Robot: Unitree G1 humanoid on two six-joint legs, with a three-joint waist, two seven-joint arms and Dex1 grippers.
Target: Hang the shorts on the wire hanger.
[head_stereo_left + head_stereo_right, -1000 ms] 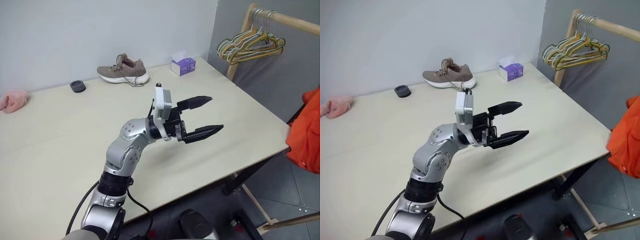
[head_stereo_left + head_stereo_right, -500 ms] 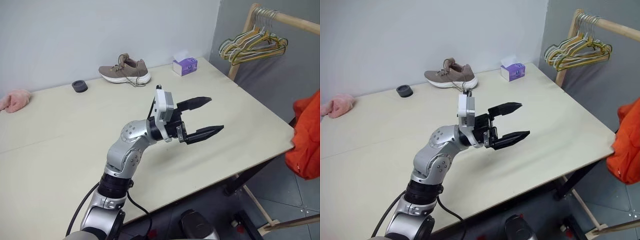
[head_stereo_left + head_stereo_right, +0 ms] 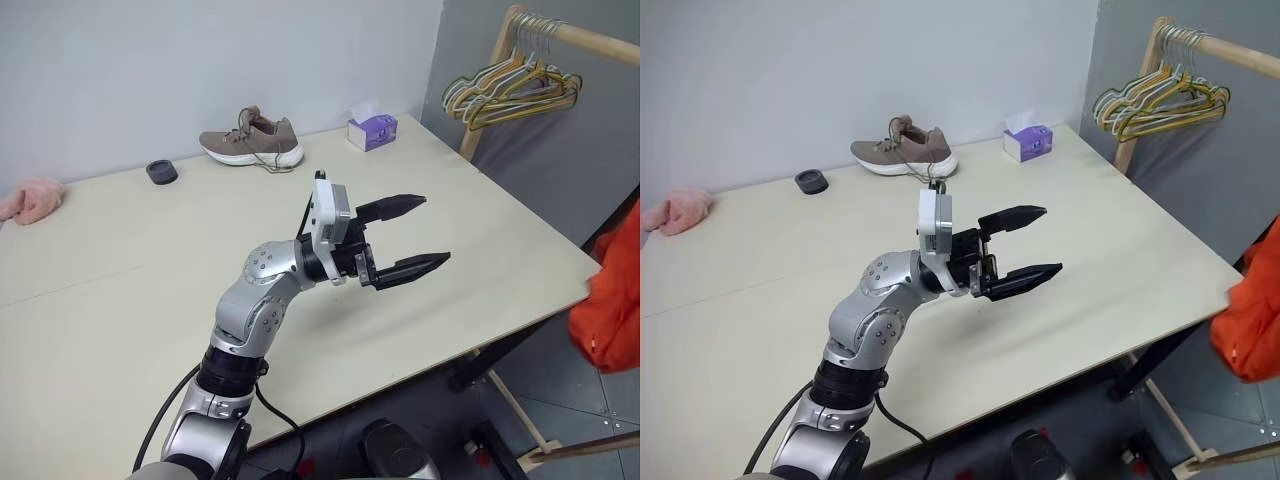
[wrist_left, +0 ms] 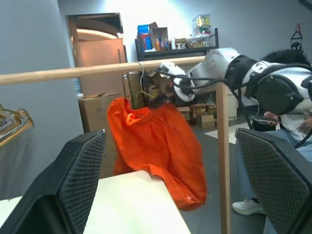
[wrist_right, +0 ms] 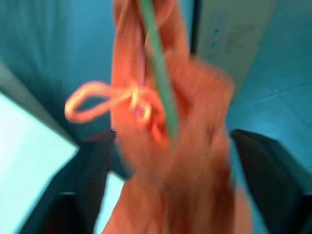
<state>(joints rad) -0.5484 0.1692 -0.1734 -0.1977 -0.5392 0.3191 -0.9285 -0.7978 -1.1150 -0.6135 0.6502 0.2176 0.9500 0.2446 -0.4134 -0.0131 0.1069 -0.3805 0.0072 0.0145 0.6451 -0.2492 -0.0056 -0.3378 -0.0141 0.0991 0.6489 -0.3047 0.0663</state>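
Shorts hang from wire hanger on wooden rail

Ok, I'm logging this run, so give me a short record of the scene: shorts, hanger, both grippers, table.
shorts: orange, hanging under the wooden rail
wire hanger: thin wire crossing the fabric by the drawstring
left gripper: open, empty, above the table
right gripper: open, fingers either side of the shorts
table: shoe and tissue box at the far side
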